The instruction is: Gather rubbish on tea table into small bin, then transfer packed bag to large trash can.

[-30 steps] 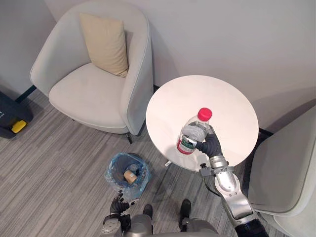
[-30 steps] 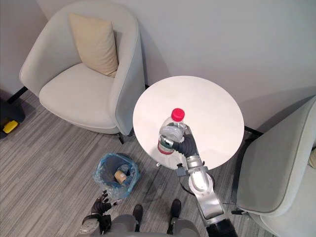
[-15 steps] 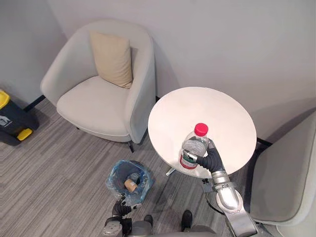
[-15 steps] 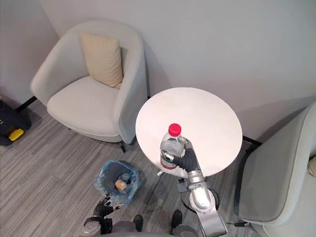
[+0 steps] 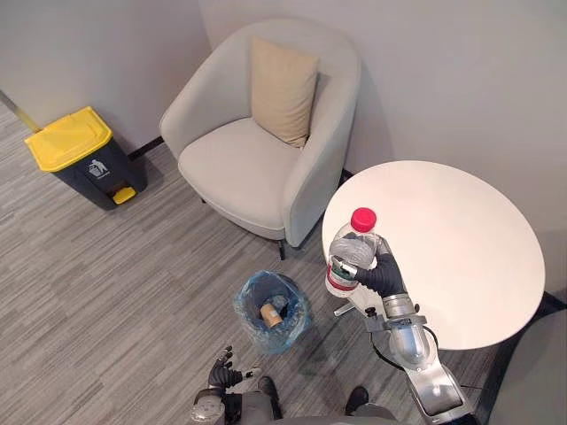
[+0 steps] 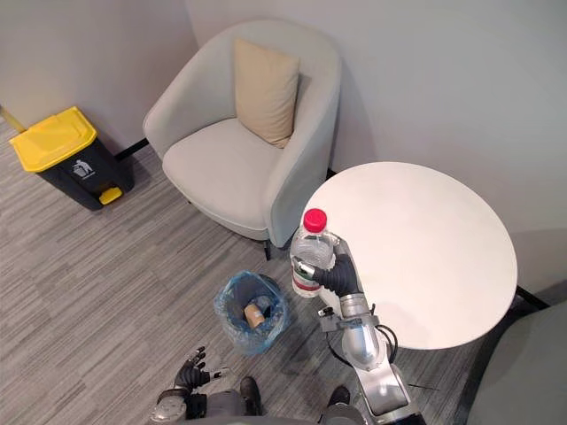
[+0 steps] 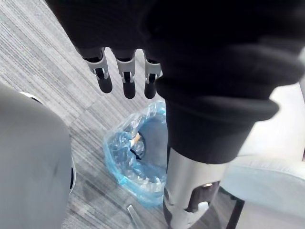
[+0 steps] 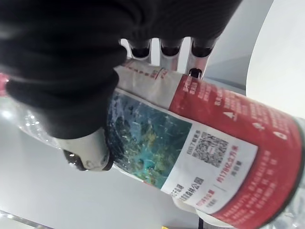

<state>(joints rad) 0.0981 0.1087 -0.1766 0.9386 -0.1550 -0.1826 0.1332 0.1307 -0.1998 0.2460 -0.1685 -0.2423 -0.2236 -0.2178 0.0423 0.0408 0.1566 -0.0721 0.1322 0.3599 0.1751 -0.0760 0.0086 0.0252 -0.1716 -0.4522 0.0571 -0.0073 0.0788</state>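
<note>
One clear plastic bottle point(image 5: 344, 252) with a red cap point(image 5: 364, 219) is the thing being handled, and it sits upright in the right hand point(image 5: 384, 276), whose fingers and thumb are curled round its lower half, over the red and white label. In the right wrist view the black and silver fingers point(image 8: 170, 47) wrap the far side of the bottle while the thumb point(image 8: 88, 155) presses the near side, so the grasp is closed firmly on it. Seen from the head, the bottle stands at the edge of the round white tea table on the side nearest the small bin point(image 5: 247, 304); I cannot tell whether its base touches the table top. That small bin stands on the grey striped floor point(image 5: 106, 283), just beside the table's foot and in front of the armchair point(image 5: 239, 168). It is lined with a blue bag, and a brownish piece of rubbish point(image 5: 269, 312) lies inside it. The left hand point(image 5: 220, 372) hangs low, close to the robot's body and near the bin, with its fingers point(image 7: 125, 76) straight and relaxed, holding nothing; in its wrist view the blue-lined bin shows just past the fingertips. A beige cushion point(image 5: 282, 88) leans against the back of the pale armchair. Well apart from the table, against the wall beyond the armchair, stands a large dark trash can point(image 5: 96, 173) with a yellow lid, and that lid is down.
</note>
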